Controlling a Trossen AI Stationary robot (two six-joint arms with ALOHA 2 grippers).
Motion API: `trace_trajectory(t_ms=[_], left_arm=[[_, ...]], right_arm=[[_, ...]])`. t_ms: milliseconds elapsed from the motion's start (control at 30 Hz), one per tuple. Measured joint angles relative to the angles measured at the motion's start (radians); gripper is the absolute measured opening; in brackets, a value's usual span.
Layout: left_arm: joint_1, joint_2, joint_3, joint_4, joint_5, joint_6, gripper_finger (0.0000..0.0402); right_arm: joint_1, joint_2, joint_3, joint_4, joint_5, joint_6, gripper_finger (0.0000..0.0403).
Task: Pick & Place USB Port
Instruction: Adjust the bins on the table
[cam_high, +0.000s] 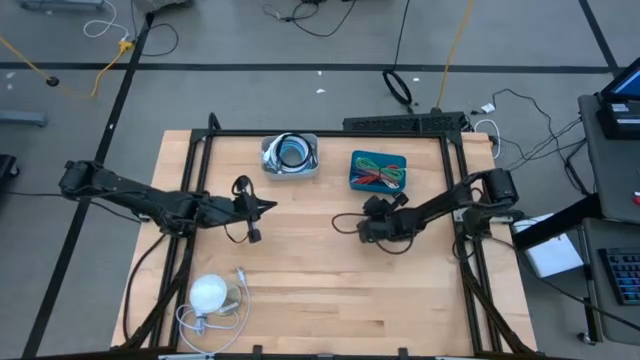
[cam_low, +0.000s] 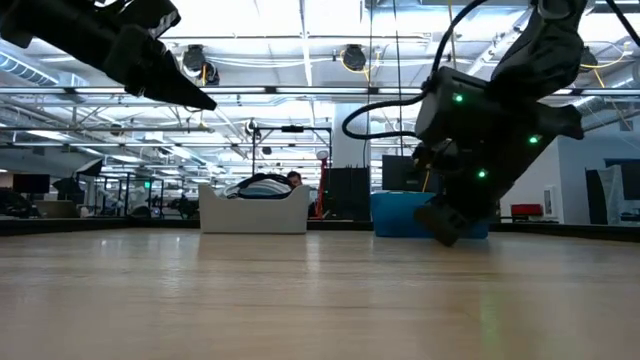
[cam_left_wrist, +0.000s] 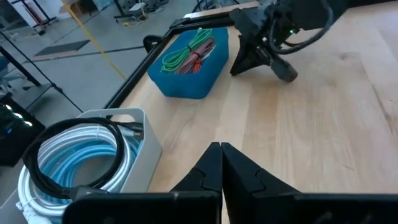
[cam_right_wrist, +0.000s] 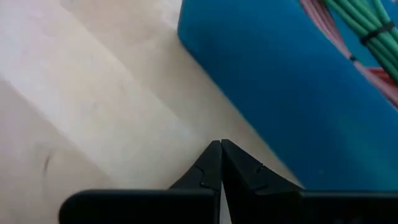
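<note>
High view: your right gripper (cam_high: 379, 201), pressed together and empty, sits low beside the blue bin (cam_high: 378, 170); your left gripper (cam_high: 268, 206), also pressed together, hangs near the grey bin (cam_high: 290, 156). No USB port is discernible. Judged step: approach; next, spread fingers over a bin.

We count two arms (cam_high: 150, 203), one blue bin (cam_high: 378, 170), one grey bin (cam_high: 290, 155), possibly one white charger (cam_high: 209, 293).
</note>
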Motion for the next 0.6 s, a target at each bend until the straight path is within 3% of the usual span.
trace_trajectory(t_ms=[200, 467, 600], left_arm=[[0.0, 0.0, 0.0, 0.0, 0.0, 0.0, 0.0], [0.0, 0.0, 0.0, -0.014, -0.002, 0.0, 0.0], [0.0, 0.0, 0.0, -0.033, -0.029, 0.001, 0.0]], right_arm=[[-0.095, 0.002, 0.0, 0.097, 0.037, -0.15, 0.0], [-0.222, 0.002, 0.0, 0.12, 0.02, -0.302, 0.0], [-0.256, 0.001, -0.001, 0.185, -0.037, -0.404, 0.0]])
